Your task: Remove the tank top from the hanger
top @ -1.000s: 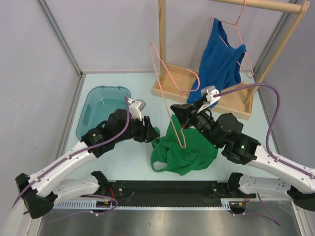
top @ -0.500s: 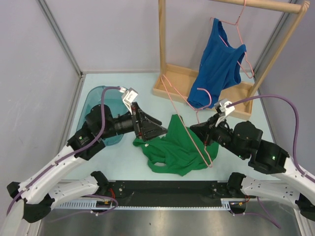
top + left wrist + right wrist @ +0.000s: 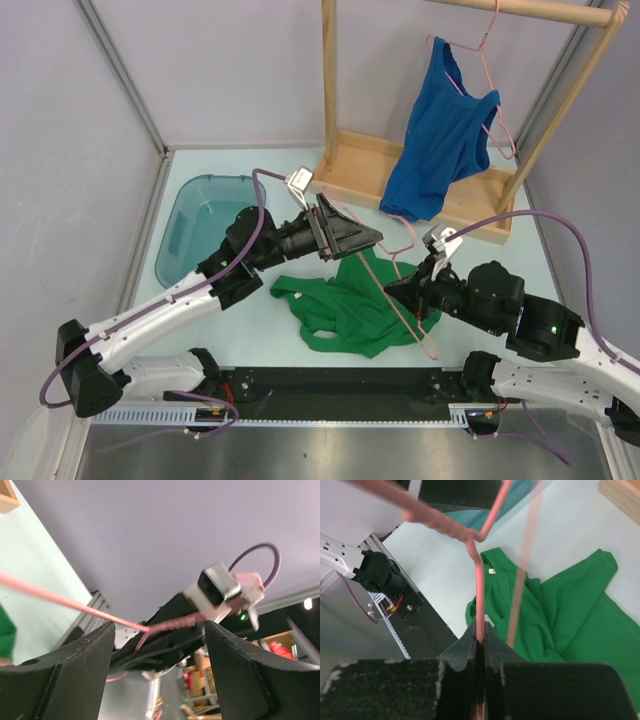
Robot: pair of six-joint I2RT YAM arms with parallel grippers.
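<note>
Step in hand: pass the hanger [image 3: 478, 595], now clear of the green top [image 3: 345, 305], to the left gripper. The top lies crumpled on the table [image 3: 280, 165], just toward 6 o'clock of centre, between the two arms.

The right gripper [image 3: 408, 288] is clamped on the hanger wire; its wrist view shows the jaws closed on it with no gap. The left gripper [image 3: 366, 237] hovers at 11 o'clock of the right one, jaws spread wide and holding nothing. In its wrist view the wire crosses the gap between them.

The lower end of the hanger lies over the top's 3 o'clock edge (no strap is threaded on it).

Procedure, as judged:
1. Close the left gripper on the hanger, then open the right one.
2. Stay clear of the rack [image 3: 328, 80] and blue top [image 3: 440, 130] at 1 o'clock
</note>
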